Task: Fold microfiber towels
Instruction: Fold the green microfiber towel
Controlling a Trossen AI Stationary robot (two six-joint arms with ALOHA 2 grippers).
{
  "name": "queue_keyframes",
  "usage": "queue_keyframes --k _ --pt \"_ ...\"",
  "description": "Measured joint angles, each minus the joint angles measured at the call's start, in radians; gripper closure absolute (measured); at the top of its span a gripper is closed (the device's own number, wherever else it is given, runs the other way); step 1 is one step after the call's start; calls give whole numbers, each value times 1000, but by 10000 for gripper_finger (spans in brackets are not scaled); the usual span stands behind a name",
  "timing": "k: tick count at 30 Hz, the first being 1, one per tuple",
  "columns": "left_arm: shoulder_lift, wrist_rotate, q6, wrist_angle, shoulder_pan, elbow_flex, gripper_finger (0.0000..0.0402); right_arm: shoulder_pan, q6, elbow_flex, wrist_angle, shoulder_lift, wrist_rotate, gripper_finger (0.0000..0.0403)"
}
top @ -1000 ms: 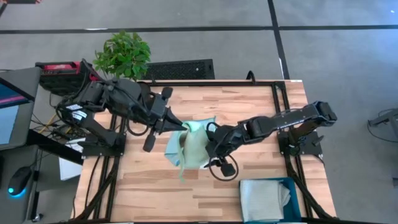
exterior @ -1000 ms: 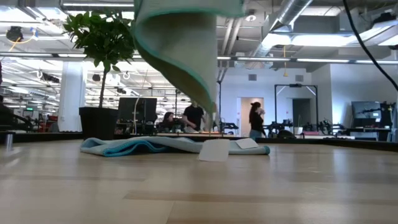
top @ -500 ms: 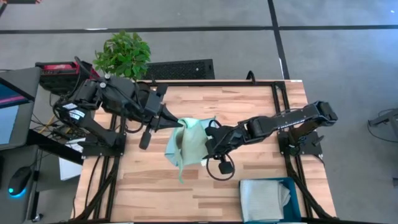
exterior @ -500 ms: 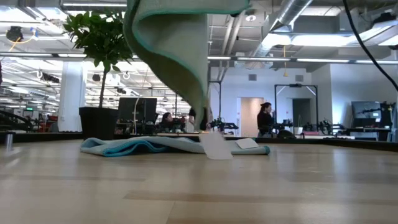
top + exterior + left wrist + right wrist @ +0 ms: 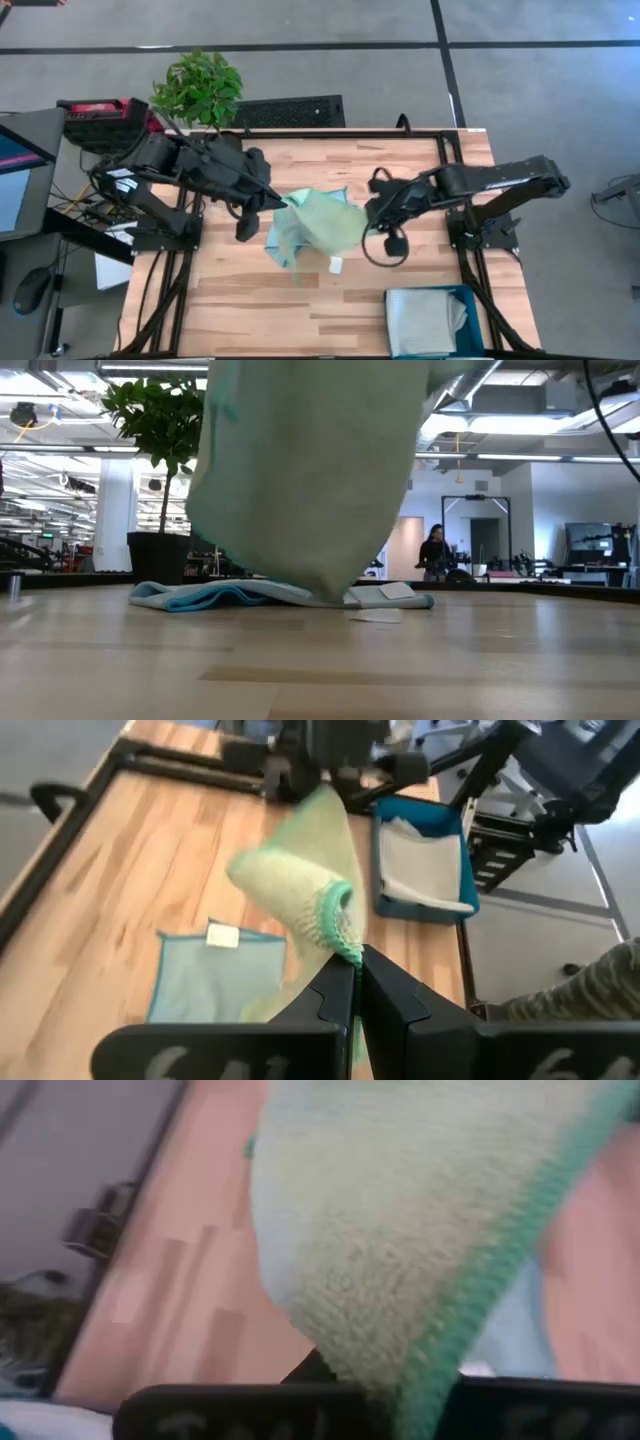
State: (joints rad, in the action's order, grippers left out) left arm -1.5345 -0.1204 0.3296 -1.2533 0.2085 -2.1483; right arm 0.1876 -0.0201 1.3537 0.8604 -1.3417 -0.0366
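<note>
Pale green microfiber towel lifted above the middle of the wooden tabletop, stretched between both arms. Left claw clenched on the towel's left corner; in the left wrist view, the two dark fingers pressed together with the green-hemmed edge pinched at their tips. Right claw clenched on the opposite edge, the cloth bunched right against its camera. Between the claws, fabric sagging and billowing, lowest fold hanging close to the wood in the low view.

Beneath it, light blue towel flat on the tabletop, white tag showing at one edge; partly hidden from above by the green one. Near the tabletop's front right corner, dark teal bin holding a light grey towel. Potted plant beyond the far left corner. In the room behind, a person standing.
</note>
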Motion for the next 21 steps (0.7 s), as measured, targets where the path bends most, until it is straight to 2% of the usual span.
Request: queue_keyframes --k 3,7,12,21 --pt "-5 -17 44 1 0 38 401 -24 20 0 79 48 50 399" --pt "-6 -56 91 2 0 117 401 -59 21 0 142 105 65 399" --pt "-5 -242 154 20 -2 188 401 -111 21 0 176 165 85 401" --pt "-6 -557 285 15 -84 258 401 -260 -43 0 177 229 341 399"
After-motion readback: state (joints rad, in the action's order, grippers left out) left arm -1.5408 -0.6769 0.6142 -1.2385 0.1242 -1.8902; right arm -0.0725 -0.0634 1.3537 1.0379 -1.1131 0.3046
